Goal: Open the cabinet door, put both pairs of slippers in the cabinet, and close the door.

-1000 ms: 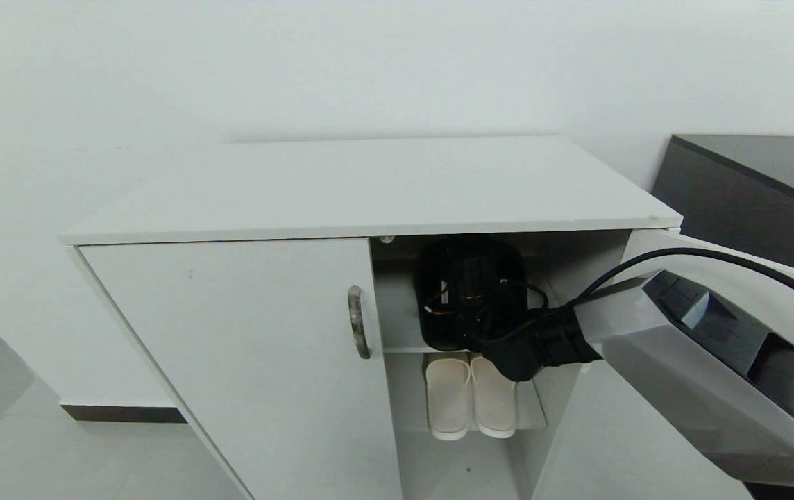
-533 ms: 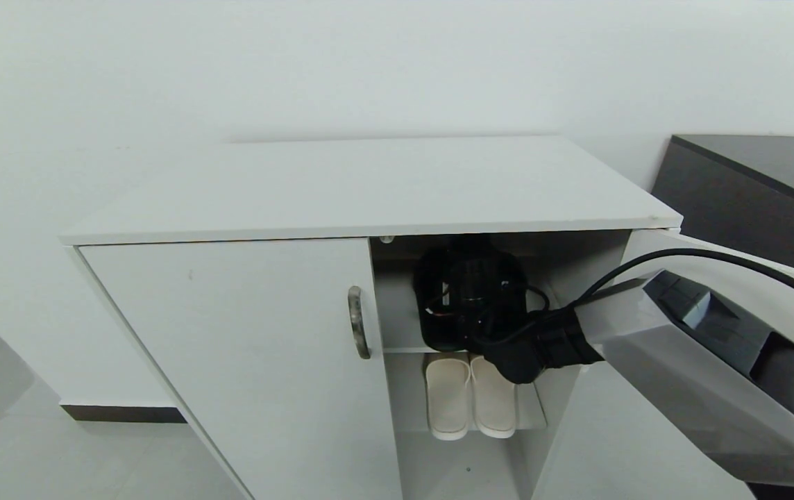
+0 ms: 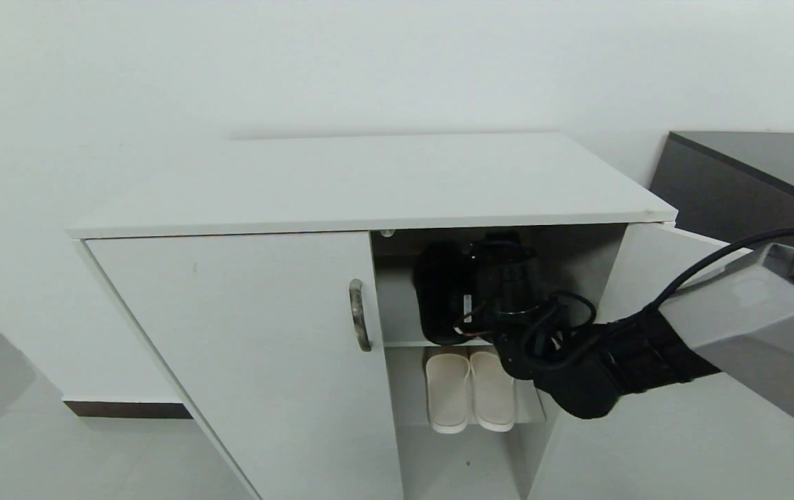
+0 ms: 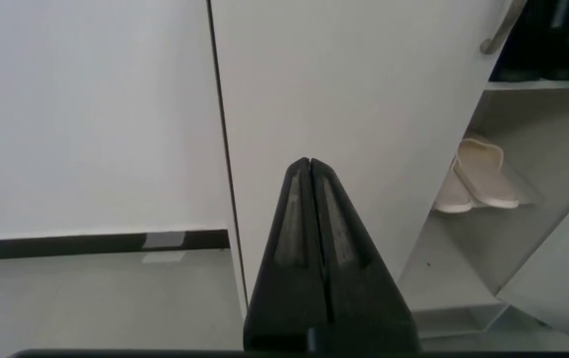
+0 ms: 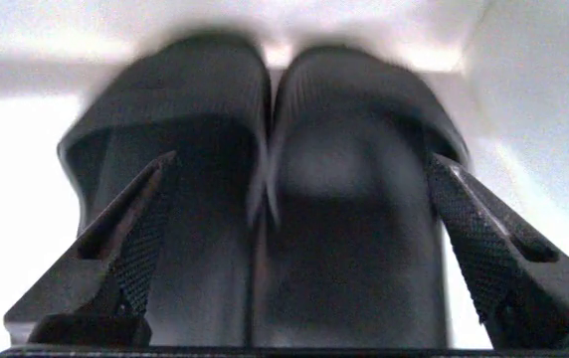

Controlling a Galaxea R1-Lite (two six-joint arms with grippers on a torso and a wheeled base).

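The white cabinet [image 3: 369, 187] stands with its right door [image 3: 647, 274] swung open and its left door [image 3: 244, 340] closed. A pair of black slippers [image 3: 442, 295] lies on the upper shelf, and a pair of white slippers [image 3: 470, 389] lies on the lower shelf. My right gripper [image 3: 501, 278] is at the mouth of the upper shelf, open, with its fingers spread to either side of the black slippers [image 5: 265, 199] and apart from them. My left gripper [image 4: 309, 164] is shut and empty, low beside the cabinet; the white slippers [image 4: 478, 179] are off to its side.
The left door carries a metal handle [image 3: 359, 314] by the opening. A dark piece of furniture [image 3: 751, 180] stands right of the cabinet, behind the open door. Pale floor [image 4: 95, 308] runs along the wall with its dark skirting.
My right gripper has opened and shifted to the right, still at the mouth of the upper shelf. The black slippers stayed on the shelf. The head view has shifted slightly.
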